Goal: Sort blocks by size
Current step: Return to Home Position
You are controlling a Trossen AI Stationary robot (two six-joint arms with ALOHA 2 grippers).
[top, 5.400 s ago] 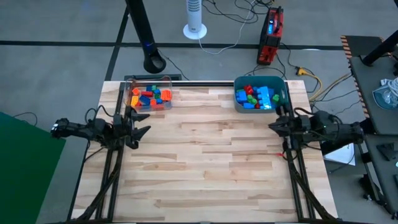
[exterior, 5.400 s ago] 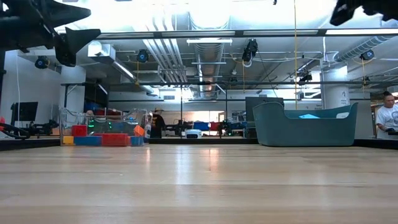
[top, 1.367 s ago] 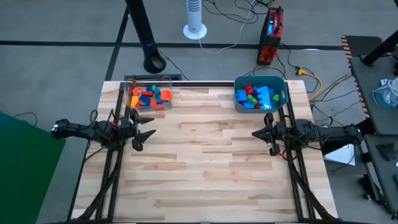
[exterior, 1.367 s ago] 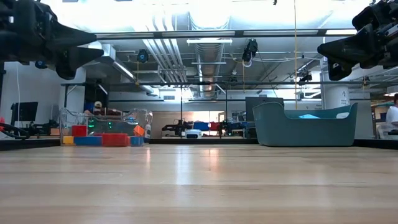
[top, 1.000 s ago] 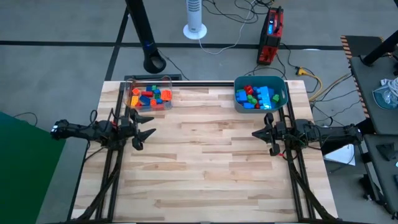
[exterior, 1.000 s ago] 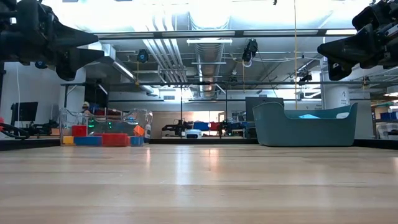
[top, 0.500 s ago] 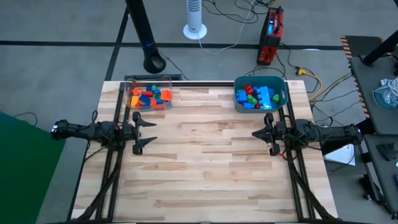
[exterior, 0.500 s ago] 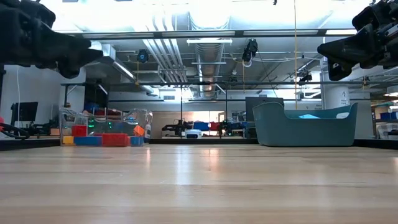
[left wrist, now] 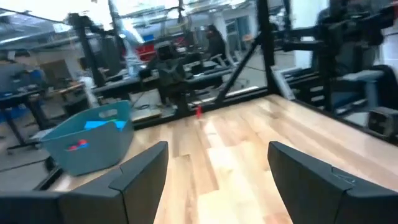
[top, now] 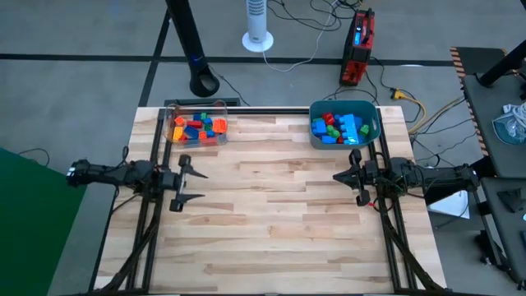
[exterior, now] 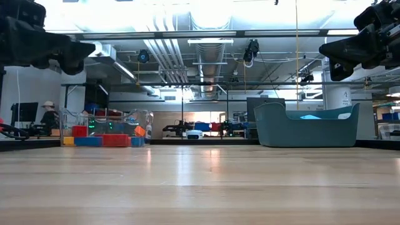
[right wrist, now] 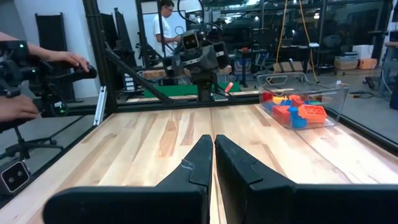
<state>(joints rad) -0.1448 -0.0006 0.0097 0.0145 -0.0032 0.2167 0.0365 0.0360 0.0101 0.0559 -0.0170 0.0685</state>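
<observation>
Not much is moved here, but one thing is changed: the left gripper (top: 186,182) is now turned a little, its fingers splayed about as wide as half a second back. It is also slid a touch down the left side of the high view, further from the clear box (top: 223,108). Nothing is held between the fingers, and in the left wrist view only bare table (top: 271,214) is seen in the gap.

The right gripper (top: 339,177), at the right-middle of the high view, is pinched closed on nothing and hasn't been budged for the last second or so.

All the blocks (top: 196,128) are found in containers: one batch in the clear box at the upper left, another in the teal tub (top: 374,117) at the upper right. None is left loose on the wood. Judging by that, the sorting is pretty much wrapped up and the arms are just being parked. Whether every block is landed in the right bin by size can't really be checked from up here.
</observation>
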